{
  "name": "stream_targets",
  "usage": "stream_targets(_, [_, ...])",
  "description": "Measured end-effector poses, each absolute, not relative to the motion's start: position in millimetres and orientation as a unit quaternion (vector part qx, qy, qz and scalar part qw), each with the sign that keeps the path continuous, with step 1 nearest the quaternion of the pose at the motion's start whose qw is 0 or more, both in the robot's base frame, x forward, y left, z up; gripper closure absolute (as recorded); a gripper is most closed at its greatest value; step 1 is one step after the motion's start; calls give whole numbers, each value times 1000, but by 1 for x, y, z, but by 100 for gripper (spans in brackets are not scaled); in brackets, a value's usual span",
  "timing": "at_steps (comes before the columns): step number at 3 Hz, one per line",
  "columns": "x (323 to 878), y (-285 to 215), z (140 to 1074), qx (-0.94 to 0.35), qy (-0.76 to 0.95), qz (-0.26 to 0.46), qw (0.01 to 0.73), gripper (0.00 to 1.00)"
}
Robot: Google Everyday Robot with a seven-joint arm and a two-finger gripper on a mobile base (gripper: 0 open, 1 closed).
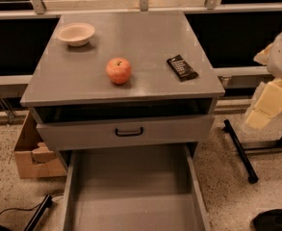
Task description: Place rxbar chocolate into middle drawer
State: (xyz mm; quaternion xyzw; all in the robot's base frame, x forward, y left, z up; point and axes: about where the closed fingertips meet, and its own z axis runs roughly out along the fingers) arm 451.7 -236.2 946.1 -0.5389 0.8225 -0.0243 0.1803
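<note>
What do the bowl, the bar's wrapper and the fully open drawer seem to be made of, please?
Bowl: matte off-white, likely moulded paper or plastic. Bar: black wrapper with white print, probably plastic film. Drawer: thin walls, flat gray floor, apparently painted metal. Gripper, right of the cabinet: cream, likely plastic.

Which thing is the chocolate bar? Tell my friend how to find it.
Look on the gray cabinet top, at its right edge, the side where the end effector hangs beyond the cabinet. The rxbar chocolate lies flat there: a thin black rectangle, unlike the round red-orange apple and the pale bowl.
</note>
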Motion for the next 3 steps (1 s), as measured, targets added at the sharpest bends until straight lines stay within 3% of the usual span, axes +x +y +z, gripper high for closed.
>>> stream_targets(3, [611, -258, 932, -388, 847, -31, 361, 0])
